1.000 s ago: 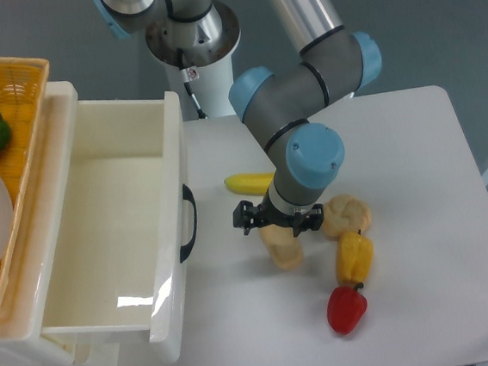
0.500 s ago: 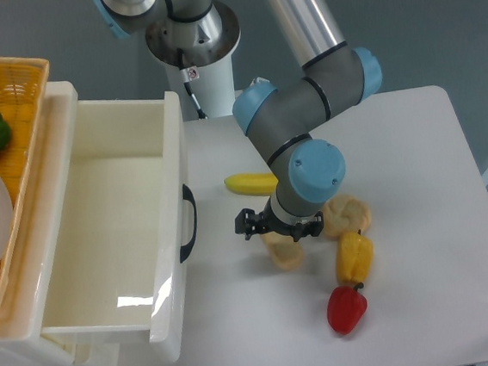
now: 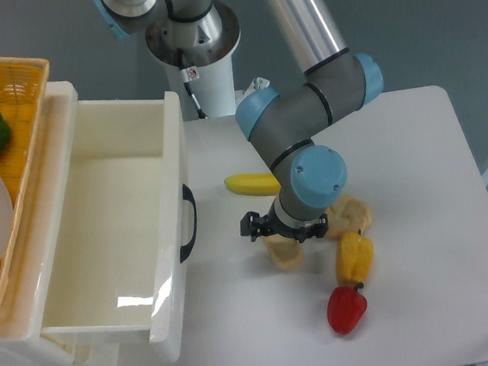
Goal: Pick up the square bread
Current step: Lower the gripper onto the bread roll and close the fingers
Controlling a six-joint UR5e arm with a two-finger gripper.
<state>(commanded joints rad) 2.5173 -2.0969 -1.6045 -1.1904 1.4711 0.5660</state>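
From the fixed camera, you see the small pale beige oblong loaf, the square bread [image 3: 284, 253], lying on the white table [image 3: 416, 175], just left of the upright yellow pepper [image 3: 353, 257] and just below the arm's black two-finger gripper [image 3: 285, 233]. The gripper sits right over the bread's upper end, hiding it; the fingers are spread, not yet pinching. You seem to be at the grasp step. Next, make sure both fingers bracket the loaf's flat sides, squeeze, then lift straight up, clear of the pepper.
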